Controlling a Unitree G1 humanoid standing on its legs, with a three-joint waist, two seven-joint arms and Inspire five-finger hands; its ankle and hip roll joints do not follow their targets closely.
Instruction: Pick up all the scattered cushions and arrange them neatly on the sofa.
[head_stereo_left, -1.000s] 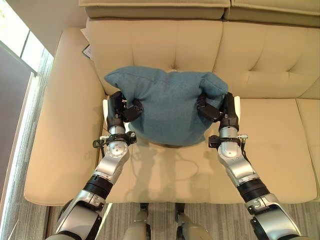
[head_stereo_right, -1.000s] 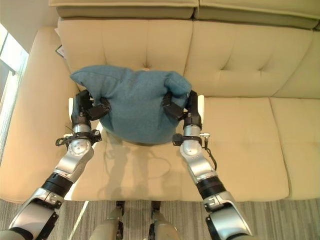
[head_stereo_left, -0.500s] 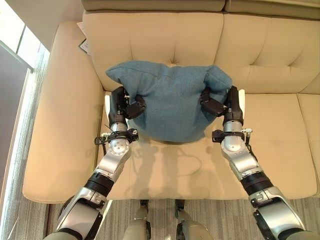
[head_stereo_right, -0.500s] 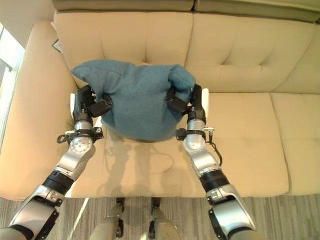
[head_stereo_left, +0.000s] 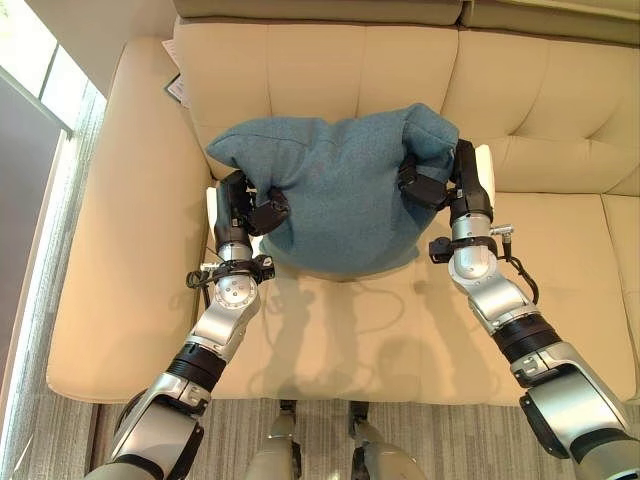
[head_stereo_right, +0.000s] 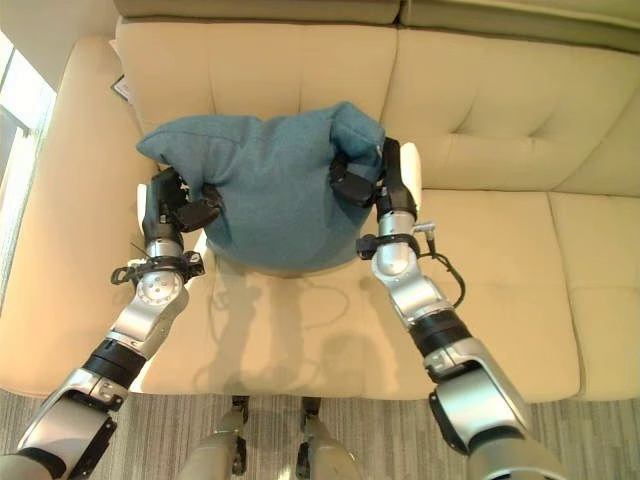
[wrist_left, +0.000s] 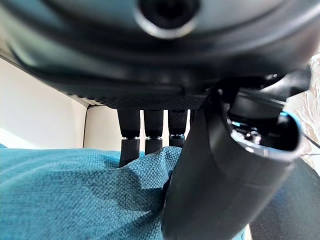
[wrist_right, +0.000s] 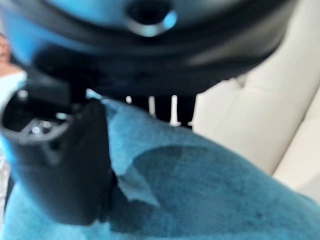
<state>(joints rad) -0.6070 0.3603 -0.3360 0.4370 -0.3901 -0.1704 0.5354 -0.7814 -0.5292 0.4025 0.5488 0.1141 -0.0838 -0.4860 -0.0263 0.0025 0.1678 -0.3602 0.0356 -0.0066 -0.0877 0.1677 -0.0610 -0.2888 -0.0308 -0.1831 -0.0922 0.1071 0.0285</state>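
Teal fabric bunches where both hands pinch the cushion (head_stereo_left: 340, 190), which hangs between them above the seat of the cream sofa (head_stereo_left: 330, 75), its upper edge against the backrest. The left hand (head_stereo_left: 243, 212) clamps the cushion's left side, thumb in front and fingers (wrist_left: 136, 135) curled behind the cloth. The right hand (head_stereo_left: 445, 180) grips the right upper corner the same way, sitting a little higher, so the cushion tilts up toward that side.

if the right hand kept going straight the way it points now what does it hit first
Most likely the sofa's backrest. The right hand, shut on the blue cushion, points up-view toward it, with nothing else visible ahead. Depth is unclear, so the remaining gap can't be judged.
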